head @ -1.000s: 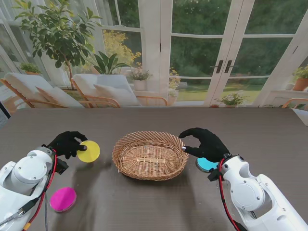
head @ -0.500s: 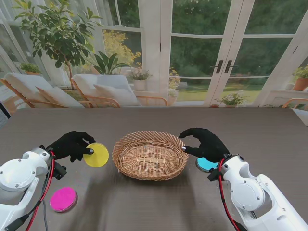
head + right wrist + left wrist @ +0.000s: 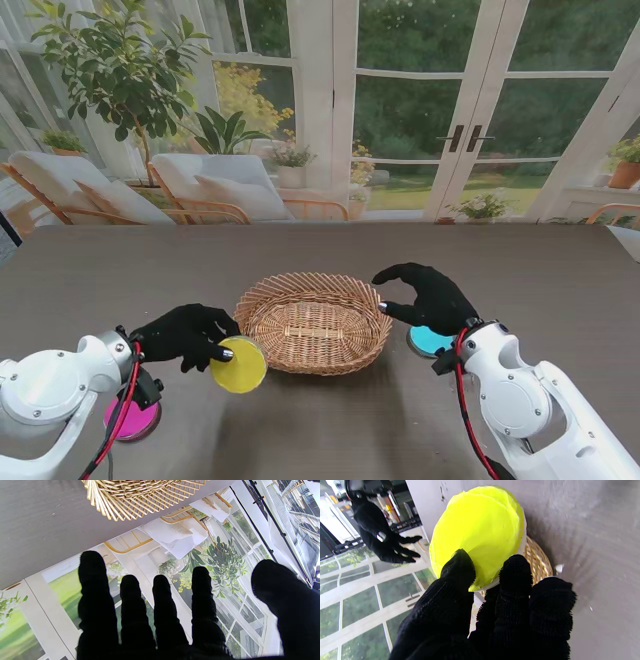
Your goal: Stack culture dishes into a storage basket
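My left hand [image 3: 188, 335] is shut on a yellow culture dish [image 3: 239, 364], holding it in the air just off the near left rim of the wicker basket [image 3: 313, 322]. In the left wrist view the yellow dish [image 3: 477, 535] is pinched between thumb and fingers [image 3: 460, 567], with the basket [image 3: 536, 560] behind it. My right hand [image 3: 425, 297] hovers open at the basket's right rim, fingers [image 3: 160, 600] spread and holding nothing. A blue dish [image 3: 428, 343] lies on the table partly under that hand. A magenta dish [image 3: 132, 417] lies near me on the left, partly hidden by my left arm.
The dark table [image 3: 560, 280] stretches wide on both sides of the basket. Glass doors, plants and patio chairs stand beyond its far edge. The basket's inside shows no dishes.
My left hand has carried the yellow dish to the right and nearer to me, from left of the basket to its near left rim. The right hand has stayed put.
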{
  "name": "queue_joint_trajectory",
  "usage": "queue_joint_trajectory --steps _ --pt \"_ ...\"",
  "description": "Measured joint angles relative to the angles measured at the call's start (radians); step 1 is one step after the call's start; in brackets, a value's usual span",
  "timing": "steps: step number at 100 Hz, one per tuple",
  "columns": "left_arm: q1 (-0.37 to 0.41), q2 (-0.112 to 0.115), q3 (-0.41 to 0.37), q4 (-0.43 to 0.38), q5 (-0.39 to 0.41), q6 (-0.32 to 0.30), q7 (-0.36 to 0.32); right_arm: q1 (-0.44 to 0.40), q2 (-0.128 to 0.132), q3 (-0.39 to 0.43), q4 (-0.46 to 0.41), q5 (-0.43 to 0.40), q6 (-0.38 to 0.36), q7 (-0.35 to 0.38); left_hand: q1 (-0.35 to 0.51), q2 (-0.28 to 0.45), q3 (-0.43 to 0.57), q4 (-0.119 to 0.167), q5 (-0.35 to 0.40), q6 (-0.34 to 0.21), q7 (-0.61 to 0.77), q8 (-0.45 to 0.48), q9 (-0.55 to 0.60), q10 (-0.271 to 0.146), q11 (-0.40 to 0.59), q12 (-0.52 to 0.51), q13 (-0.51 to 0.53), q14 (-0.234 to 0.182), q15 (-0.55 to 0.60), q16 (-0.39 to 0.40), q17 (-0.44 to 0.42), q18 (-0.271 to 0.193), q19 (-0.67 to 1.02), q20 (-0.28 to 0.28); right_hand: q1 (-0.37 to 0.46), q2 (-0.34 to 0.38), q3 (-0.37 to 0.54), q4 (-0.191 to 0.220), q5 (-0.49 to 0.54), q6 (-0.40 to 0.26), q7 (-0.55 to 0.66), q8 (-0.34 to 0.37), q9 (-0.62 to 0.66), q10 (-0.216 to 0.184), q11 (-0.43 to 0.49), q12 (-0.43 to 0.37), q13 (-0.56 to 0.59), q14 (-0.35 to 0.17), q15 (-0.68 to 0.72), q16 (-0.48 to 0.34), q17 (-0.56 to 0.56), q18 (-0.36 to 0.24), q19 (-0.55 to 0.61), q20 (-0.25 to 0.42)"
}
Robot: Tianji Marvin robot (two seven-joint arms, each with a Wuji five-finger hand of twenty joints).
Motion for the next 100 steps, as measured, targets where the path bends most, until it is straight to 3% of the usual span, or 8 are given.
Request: queue_joint_trajectory --steps 31,52,77,100 --pt "-0.006 0.007 0.136 0.000 -0.018 0.013 0.004 -0.001 -0.001 0.011 -0.001 0.003 -0.003 -0.005 0.000 0.000 0.000 0.000 0.007 0.004 0.000 0.002 0.000 0.001 -0.001 0.009 -0.001 -0.005 0.000 0.002 -0.011 0.000 0.000 0.002 0.000 0.000 0.000 0.000 0.000 0.000 0.000 0.000 0.000 0.000 0.000 0.000 0.000 0.000 0.000 0.000 0.000 0.000 0.000 0.000" --pt "0.021 0.005 0.177 -0.010 -0.013 0.027 0.018 -0.003 -0.001 0.014 -0.005 0.005 -0.003 -0.007 0.000 0.000 0.009 0.000 0.007 0.015 0.000 0.008 -0.001 0.005 -0.001 0.009 -0.001 -0.006 0.000 0.013 -0.013 0.000 0.000 0.003 0.000 0.000 0.000 0.000 0.000 0.001 0.000 0.000 0.000 0.000 0.000 0.000 0.000 0.000 0.000 0.000 0.000 0.000 0.000 0.000" --pt "0.035 0.013 0.262 -0.026 0.071 0.083 0.013 -0.009 -0.001 0.015 -0.013 0.006 -0.004 -0.006 0.000 0.000 0.012 0.000 0.008 0.025 0.001 0.009 -0.001 0.009 -0.002 0.009 -0.001 -0.007 0.000 0.015 -0.016 0.000 0.000 0.013 0.000 0.000 0.000 0.000 0.000 0.001 0.000 0.000 0.000 0.000 0.000 0.000 0.000 0.000 0.000 0.000 0.000 0.000 0.000 0.000" --pt "0.010 0.012 0.333 -0.002 0.091 0.094 0.048 -0.013 -0.001 0.018 -0.018 0.007 -0.005 -0.008 0.000 0.000 0.012 0.000 0.009 0.027 0.003 0.009 -0.001 0.009 -0.002 0.010 -0.001 -0.010 0.001 0.015 -0.021 0.000 0.000 0.013 0.000 0.000 0.000 0.000 0.000 0.001 0.000 0.000 0.000 0.000 0.000 0.000 0.000 0.000 0.000 0.000 0.000 0.000 0.000 0.000"
